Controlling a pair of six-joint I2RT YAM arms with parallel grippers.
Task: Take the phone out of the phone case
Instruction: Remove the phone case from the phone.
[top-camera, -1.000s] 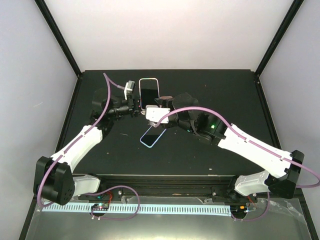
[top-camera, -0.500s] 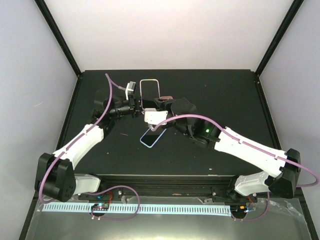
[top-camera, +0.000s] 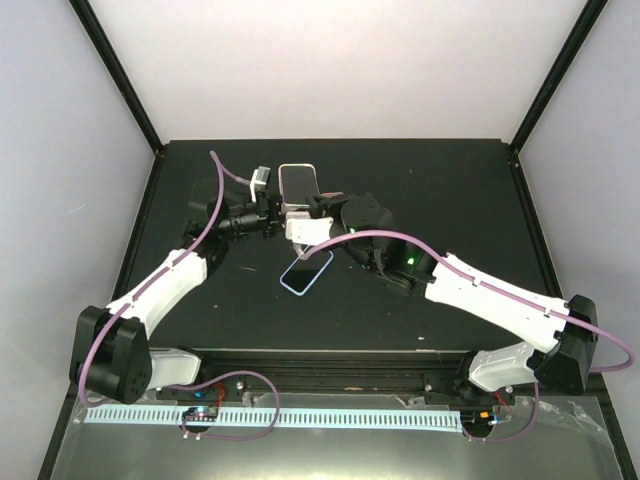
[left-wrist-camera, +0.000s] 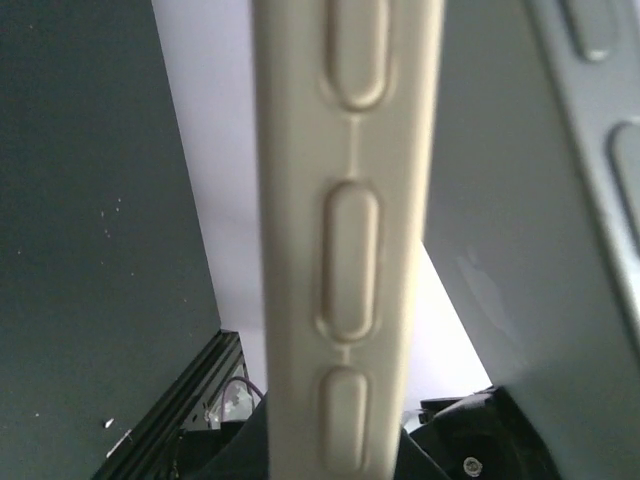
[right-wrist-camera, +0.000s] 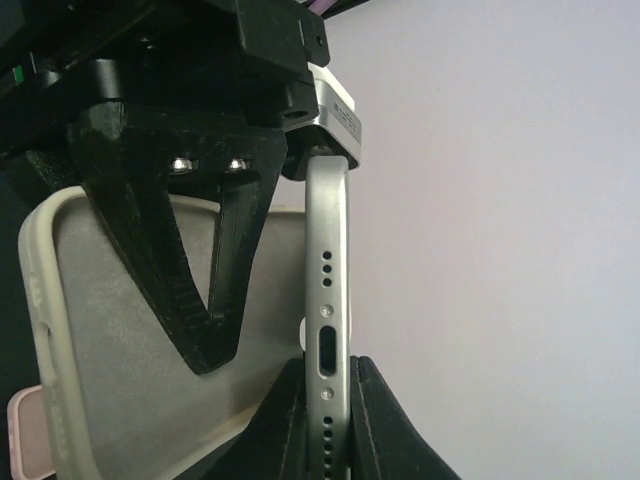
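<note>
The cream phone case (right-wrist-camera: 100, 340) is held up above the table, with the black fingers (right-wrist-camera: 200, 300) of my left gripper (top-camera: 272, 213) clamped on its wall. In the left wrist view the case's side (left-wrist-camera: 345, 250), with its button bumps, fills the middle, and the jaws are hidden behind it. The silver phone (right-wrist-camera: 328, 290) stands edge-on just right of the case, with its charging port facing the camera. My right gripper (right-wrist-camera: 328, 375) is shut on the phone's bottom end. From above, case and phone overlap as one pale-rimmed shape (top-camera: 298, 186) between the two grippers.
A second phone (top-camera: 307, 272) with a bluish rim lies flat on the black table (top-camera: 450, 190), directly below the grippers. A pink edge (right-wrist-camera: 25, 440) shows behind the case's lower corner. Black frame posts and white walls enclose the table.
My right gripper's jaws have closed onto the phone's bottom end. The right gripper has turned slightly. The left arm has held still, gripping the case.
</note>
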